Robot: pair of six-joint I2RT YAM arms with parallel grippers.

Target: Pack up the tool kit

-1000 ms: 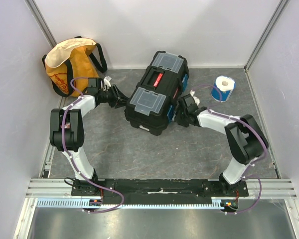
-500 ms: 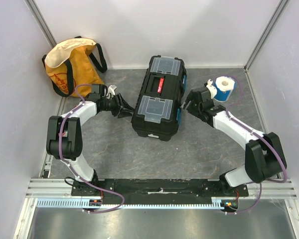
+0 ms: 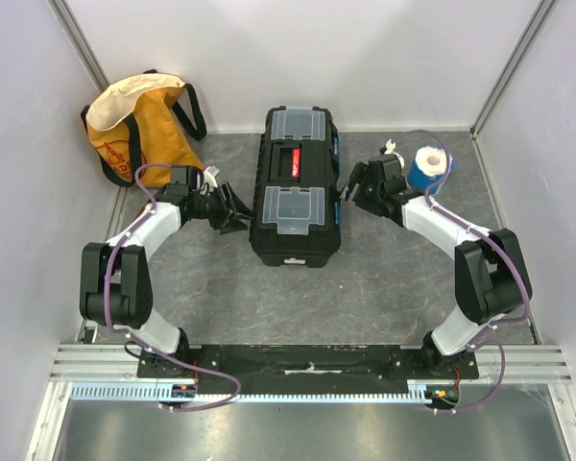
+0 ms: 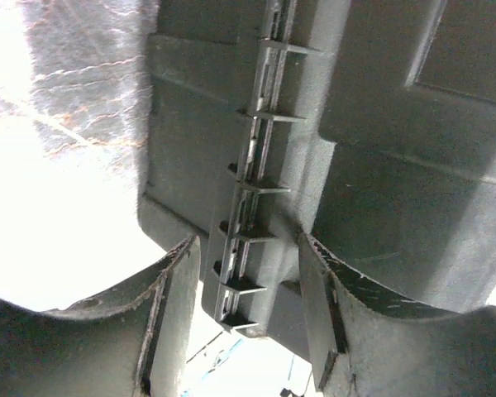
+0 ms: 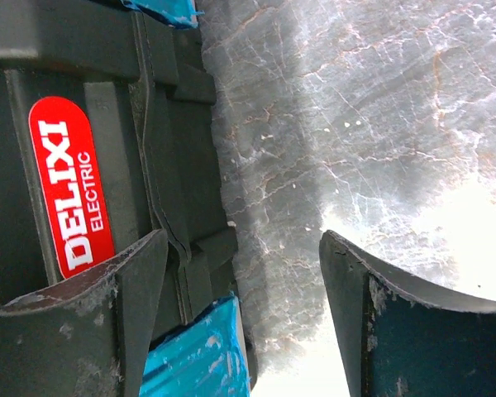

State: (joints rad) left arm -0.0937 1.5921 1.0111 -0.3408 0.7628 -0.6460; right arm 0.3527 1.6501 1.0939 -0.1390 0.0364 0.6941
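The tool kit [image 3: 296, 197] carries a red label [image 5: 69, 184] reading DELIXI ELECTRIC; left and right jaws spread.

Tool kit [image 4: 380, 165]: black side wall, ribbed seam strip, fills frame. Left hand [image 4: 246, 252] spread, fingers [image 4: 161, 331] flanking strip. Grey counter [image 4: 83, 74] upper left.

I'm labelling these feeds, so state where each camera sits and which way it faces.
Top external: above and behind the arm bases, looking down on the tool kit; both arms show whole.
Left wrist: on the left arm, facing the kit's black side; left gripper fingers frame it.
Right wrist: on the right arm, facing the kit's red label and the table; right gripper fingers show.
Shared: all see the tool kit.
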